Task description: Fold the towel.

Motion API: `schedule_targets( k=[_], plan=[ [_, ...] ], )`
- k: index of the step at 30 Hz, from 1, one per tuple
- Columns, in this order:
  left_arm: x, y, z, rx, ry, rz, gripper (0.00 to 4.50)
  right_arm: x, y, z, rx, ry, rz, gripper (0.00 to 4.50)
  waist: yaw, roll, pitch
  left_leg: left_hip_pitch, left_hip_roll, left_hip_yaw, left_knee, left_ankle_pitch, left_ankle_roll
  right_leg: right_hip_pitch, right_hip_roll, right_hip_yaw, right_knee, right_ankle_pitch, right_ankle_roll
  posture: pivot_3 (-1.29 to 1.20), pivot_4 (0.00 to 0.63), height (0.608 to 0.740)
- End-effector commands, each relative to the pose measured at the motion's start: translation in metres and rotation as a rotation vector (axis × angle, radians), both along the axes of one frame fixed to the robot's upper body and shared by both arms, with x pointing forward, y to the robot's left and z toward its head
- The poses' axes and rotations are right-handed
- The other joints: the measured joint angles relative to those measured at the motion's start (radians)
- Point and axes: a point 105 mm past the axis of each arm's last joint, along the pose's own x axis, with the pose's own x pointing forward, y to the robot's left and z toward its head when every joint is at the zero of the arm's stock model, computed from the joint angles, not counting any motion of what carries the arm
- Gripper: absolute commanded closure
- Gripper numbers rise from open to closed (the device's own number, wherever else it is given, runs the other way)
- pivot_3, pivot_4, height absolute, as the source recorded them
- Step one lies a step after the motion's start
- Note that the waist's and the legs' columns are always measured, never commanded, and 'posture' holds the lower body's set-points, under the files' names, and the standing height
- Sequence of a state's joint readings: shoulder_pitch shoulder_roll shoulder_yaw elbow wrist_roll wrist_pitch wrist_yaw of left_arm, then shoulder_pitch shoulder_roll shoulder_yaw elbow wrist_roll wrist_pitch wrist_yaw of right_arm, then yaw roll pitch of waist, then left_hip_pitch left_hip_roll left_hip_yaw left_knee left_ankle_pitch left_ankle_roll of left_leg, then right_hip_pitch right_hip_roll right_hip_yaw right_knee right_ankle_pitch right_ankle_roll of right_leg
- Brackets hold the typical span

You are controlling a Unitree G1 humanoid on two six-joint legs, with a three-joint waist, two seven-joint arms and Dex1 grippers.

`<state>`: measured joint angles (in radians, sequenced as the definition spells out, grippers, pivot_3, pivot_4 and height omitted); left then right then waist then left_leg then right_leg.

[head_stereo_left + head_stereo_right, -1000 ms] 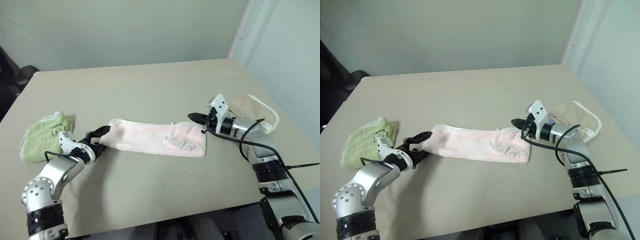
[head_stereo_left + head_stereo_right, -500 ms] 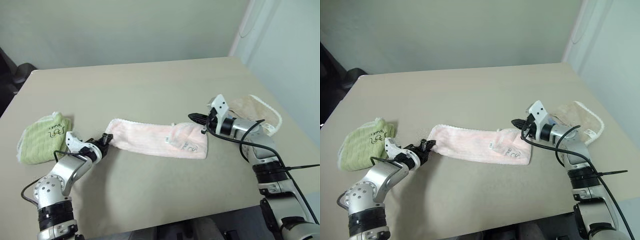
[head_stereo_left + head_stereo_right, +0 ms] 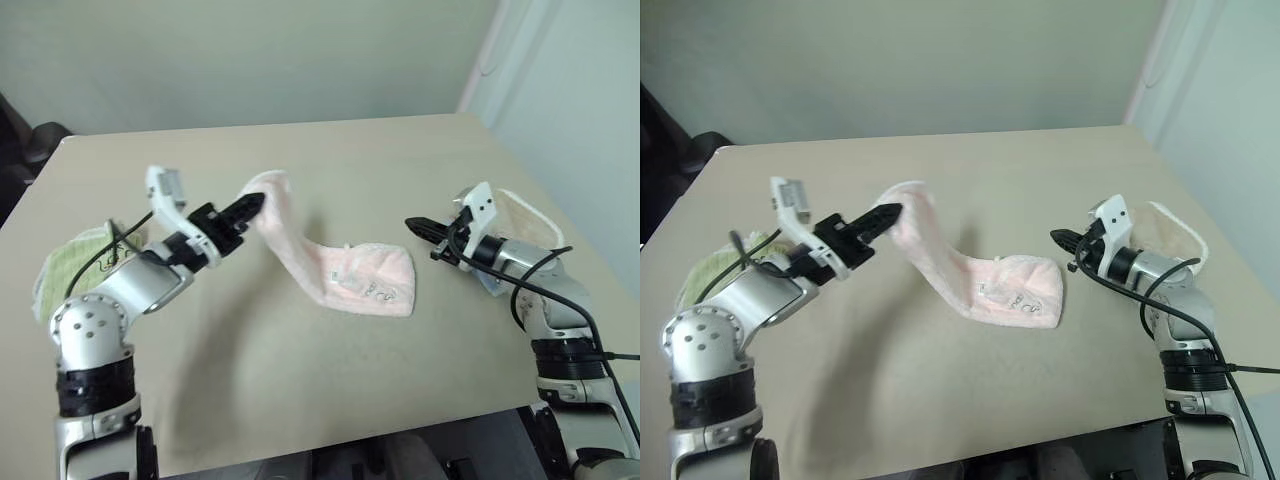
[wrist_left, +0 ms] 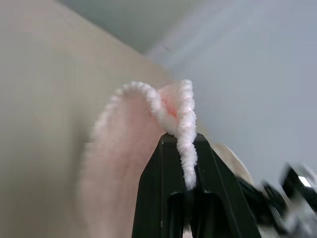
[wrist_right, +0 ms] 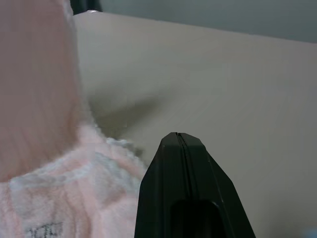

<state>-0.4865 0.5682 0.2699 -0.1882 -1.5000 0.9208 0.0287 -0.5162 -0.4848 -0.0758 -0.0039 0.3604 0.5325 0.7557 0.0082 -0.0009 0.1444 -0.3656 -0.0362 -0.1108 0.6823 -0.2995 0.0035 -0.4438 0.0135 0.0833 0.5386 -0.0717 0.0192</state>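
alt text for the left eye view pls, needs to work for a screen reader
The left end effector is shut on one end of the pale pink towel and holds it above the beige table, while the towel's other end lies on the tabletop. The right end effector is shut, empty, beside the towel's lying end. A lime-green towel lies behind the left arm.

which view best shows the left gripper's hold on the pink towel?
Left wrist view: the left gripper is shut on the towel, its white edging pinched between the black fingers. The eye views show that end lifted off the table, the grip itself small. The right wrist view shows towel cloth but not the grip.
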Motion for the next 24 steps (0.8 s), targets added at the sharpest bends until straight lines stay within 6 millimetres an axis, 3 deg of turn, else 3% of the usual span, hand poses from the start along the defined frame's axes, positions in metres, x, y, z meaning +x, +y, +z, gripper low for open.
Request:
schedule_targets(
  k=[1, 6, 13, 19, 24],
  plan=[
    [-0.004, -0.033, -0.004, 0.136, -0.034, -0.142, 4.47, -0.002, -0.011, 0.018, 0.021, -0.065, -0.057, 4.50, -0.004, 0.000, 0.000, 0.000, 0.000, 0.000, 0.000, 0.000, 0.000, -0.001, 0.000, 0.000, 0.000, 0.000, 0.000, 0.00, 0.150, 0.740],
    [-0.007, -0.073, -0.027, 0.325, -0.044, -0.327, 4.47, -0.004, -0.018, 0.020, 0.035, -0.074, -0.102, 4.50, -0.008, 0.000, 0.000, 0.000, 0.003, 0.000, -0.001, 0.003, 0.006, -0.001, 0.001, -0.001, 0.000, 0.000, 0.000, 0.00, 0.150, 0.740],
    [-0.012, -0.125, -0.043, 0.428, -0.083, -0.543, 4.47, -0.007, -0.022, 0.019, 0.041, -0.081, -0.142, 4.50, -0.007, 0.000, 0.000, -0.002, 0.003, 0.000, 0.000, 0.003, 0.007, 0.000, 0.001, -0.001, -0.001, -0.001, 0.003, 0.00, 0.150, 0.740],
    [-0.004, -0.144, -0.072, 0.611, -0.098, -0.573, 4.47, -0.013, -0.022, 0.019, 0.045, -0.084, -0.158, 4.50, -0.005, 0.001, 0.000, -0.001, 0.003, 0.000, 0.000, 0.003, 0.009, 0.000, 0.000, -0.001, -0.001, -0.002, 0.004, 0.00, 0.150, 0.740],
    [0.002, -0.152, -0.081, 0.603, -0.071, -0.570, 4.47, -0.015, -0.022, 0.017, 0.047, -0.078, -0.164, 4.50, -0.005, 0.001, 0.000, -0.002, 0.003, 0.000, 0.000, 0.003, 0.010, 0.000, 0.000, -0.001, -0.001, -0.004, 0.006, 0.00, 0.150, 0.740]
  ],
)
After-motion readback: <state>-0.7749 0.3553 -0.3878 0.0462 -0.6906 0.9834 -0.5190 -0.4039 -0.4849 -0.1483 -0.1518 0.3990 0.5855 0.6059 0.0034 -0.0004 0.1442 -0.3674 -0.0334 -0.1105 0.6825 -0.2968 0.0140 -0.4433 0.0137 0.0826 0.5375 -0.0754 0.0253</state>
